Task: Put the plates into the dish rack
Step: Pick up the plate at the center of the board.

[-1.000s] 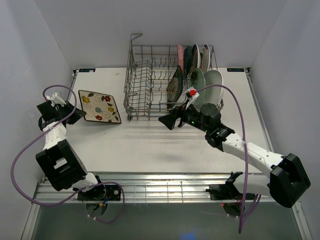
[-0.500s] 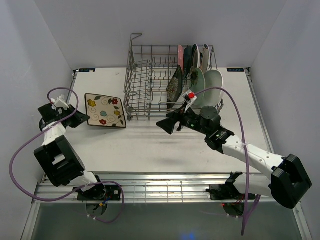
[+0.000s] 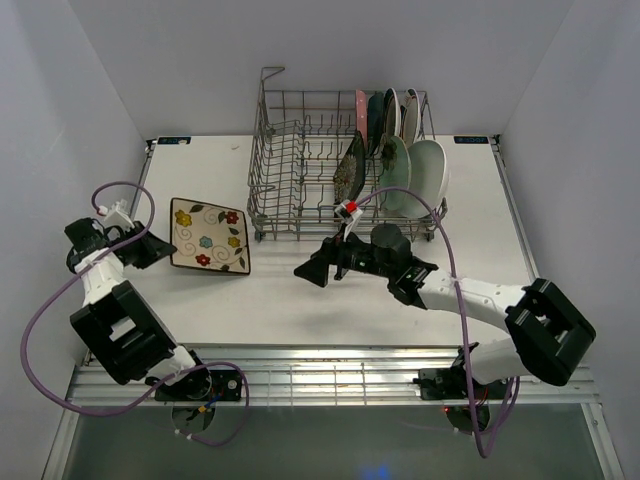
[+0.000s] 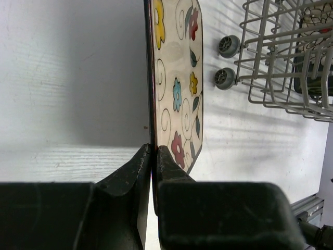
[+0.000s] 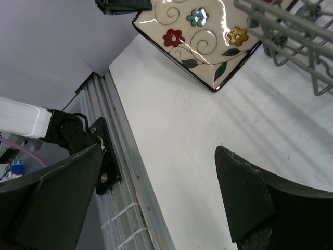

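A cream floral square plate [image 3: 208, 235] hangs at the left of the table, and my left gripper [image 3: 158, 250] is shut on its left edge. The left wrist view shows that plate [image 4: 179, 78] edge-on, its dark rim pinched between the two black fingers [image 4: 140, 166]. Right of the plate, my right gripper [image 3: 303, 272] is open and holds nothing; it points toward the plate [image 5: 200, 36] with a gap of table between. The grey wire dish rack [image 3: 300, 160] stands at the back, with several plates [image 3: 400, 160] upright in its right half.
The rack's small grey wheels [image 4: 228, 46] are close to the plate's far edge. The metal rail [image 5: 130, 172] at the table's near edge shows at the left of the right wrist view. White walls close in both sides and the back.
My left gripper has drawn the floral plate slightly toward the near edge. My right gripper has swung left, away from the rack and toward the plate.
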